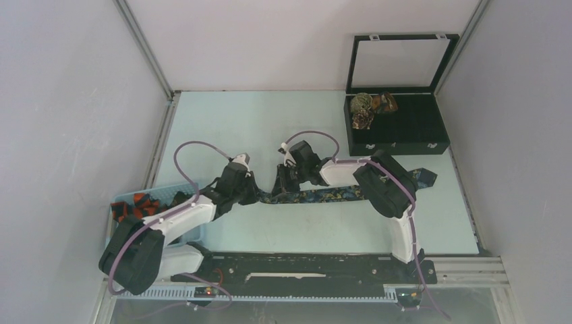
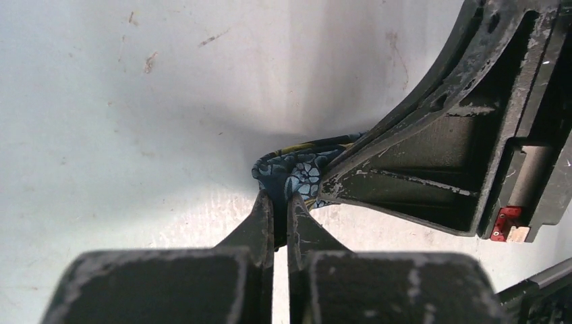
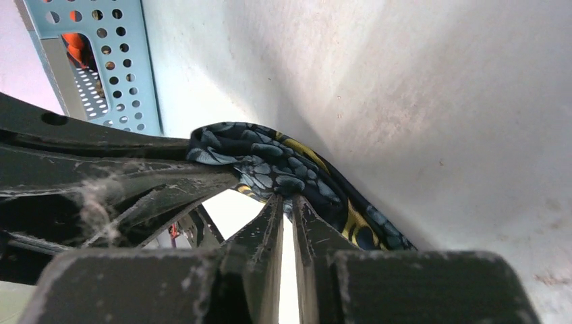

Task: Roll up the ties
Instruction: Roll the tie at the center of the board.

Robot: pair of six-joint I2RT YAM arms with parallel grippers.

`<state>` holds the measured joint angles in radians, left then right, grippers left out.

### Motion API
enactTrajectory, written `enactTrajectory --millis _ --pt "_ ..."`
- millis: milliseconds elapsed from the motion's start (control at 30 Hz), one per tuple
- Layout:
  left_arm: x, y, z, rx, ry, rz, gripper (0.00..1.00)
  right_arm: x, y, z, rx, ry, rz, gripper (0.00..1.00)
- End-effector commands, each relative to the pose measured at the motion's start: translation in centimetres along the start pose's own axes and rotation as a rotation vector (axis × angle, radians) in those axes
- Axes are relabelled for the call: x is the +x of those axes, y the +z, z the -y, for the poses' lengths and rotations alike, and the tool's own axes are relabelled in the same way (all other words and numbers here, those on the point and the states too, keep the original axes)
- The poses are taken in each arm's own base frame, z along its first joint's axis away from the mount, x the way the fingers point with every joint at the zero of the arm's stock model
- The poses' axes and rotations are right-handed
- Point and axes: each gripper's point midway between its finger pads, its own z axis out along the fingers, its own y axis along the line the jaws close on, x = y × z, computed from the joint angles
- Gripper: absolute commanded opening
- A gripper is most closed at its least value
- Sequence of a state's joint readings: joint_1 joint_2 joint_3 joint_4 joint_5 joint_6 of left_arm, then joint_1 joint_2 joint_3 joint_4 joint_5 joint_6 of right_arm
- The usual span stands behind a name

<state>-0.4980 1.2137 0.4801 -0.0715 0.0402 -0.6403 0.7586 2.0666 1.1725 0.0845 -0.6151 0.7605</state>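
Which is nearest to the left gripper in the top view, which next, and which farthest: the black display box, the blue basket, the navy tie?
1. navy tie: pinched in the left gripper, stretching right.
2. blue basket: at the table's left edge.
3. black display box: far right corner.

Lab test cell: plain white walls (image 1: 283,40), aluminium frame posts (image 1: 145,47), bolted arm rail (image 1: 351,263)
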Motion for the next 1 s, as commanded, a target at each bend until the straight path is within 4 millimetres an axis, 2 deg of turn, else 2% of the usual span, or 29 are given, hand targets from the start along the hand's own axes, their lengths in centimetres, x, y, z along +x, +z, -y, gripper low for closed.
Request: enactTrajectory --millis 0,67,300,533,700,967 --pt "-1.7 -1.3 -0.8 -0.099 -0.038 0.077 0.00 -2.2 -2.1 -1.6 0.033 -0.088 0.073 0.14" --pt "-1.7 -1.6 -1.0 -0.113 -0.051 0.085 0.00 -1.6 -2.4 -1.5 0.064 -0.097 0.060 0.16" --pt "-2.2 -2.4 -1.5 -0.152 -0.068 0.108 0.00 -1.6 -2.8 -3.3 0.045 -0.143 0.081 0.20" --pt "-2.4 -3.0 -1.8 -0.172 -0.100 0.121 0.00 -1.3 -2.4 -3.7 0.045 -0.150 0.085 0.20" --pt "-2.2 -3.2 -2.2 -0.186 -0.103 0.123 0.00 -1.3 -1.8 -3.8 0.051 -0.150 0.074 0.19" --pt "-2.4 -3.5 -1.4 -0.128 -0.072 0.129 0.00 -1.4 -1.3 -4.2 0.056 -0.156 0.070 0.14"
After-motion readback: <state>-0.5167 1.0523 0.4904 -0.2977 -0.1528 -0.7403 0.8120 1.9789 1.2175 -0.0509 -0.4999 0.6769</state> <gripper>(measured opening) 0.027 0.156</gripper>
